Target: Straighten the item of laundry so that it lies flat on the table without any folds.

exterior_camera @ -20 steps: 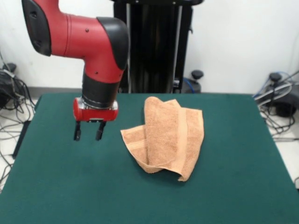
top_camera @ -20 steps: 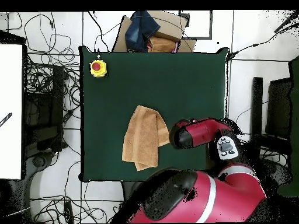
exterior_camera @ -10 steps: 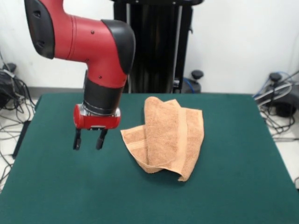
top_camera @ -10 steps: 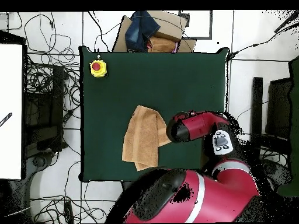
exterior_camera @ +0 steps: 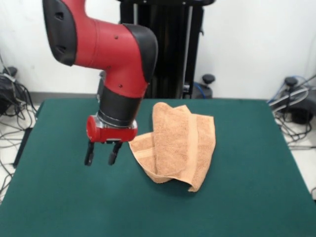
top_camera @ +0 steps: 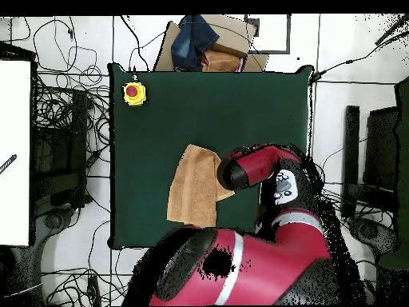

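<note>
The towel [exterior_camera: 176,143] lies folded over itself near the middle of the green worktop [exterior_camera: 59,207]. The gripper [exterior_camera: 102,154] hangs just beside its edge with jaws released and empty — this looks like the approach step. Next, I think, it must descend on a corner and grip it — then pull the fold out

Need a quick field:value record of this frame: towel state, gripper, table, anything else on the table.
towel: peach-orange towel, folded over itself in layers, not flat, near table centre
gripper: gripper open, fingers pointing down, empty, beside the towel edge in the front view
contact: none seen between gripper and towel
table: dark green table, towel covers a small part
other item: yellow box with red button at one table corner in the overhead view
task status: not done, folds remain
</note>
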{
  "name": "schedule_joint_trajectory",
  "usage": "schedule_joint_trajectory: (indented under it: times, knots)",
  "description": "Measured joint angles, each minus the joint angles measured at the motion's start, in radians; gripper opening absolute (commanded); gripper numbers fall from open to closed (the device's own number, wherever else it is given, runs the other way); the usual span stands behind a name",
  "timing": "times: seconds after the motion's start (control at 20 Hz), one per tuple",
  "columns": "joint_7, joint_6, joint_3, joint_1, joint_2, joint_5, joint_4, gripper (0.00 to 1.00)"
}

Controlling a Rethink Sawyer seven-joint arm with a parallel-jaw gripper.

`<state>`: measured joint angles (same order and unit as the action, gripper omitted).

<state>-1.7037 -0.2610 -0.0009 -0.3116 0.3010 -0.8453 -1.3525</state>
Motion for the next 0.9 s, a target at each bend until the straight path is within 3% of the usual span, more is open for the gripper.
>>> schedule_joint_trajectory:
  times: [0.5, 0.9]
  knots:
    - [-0.001, 0.0, -0.084, 0.113, -0.063, 0.023, 0.077, 1.0]
    - [-0.001, 0.001, -0.088, 0.11, -0.079, 0.064, 0.087, 1.0]
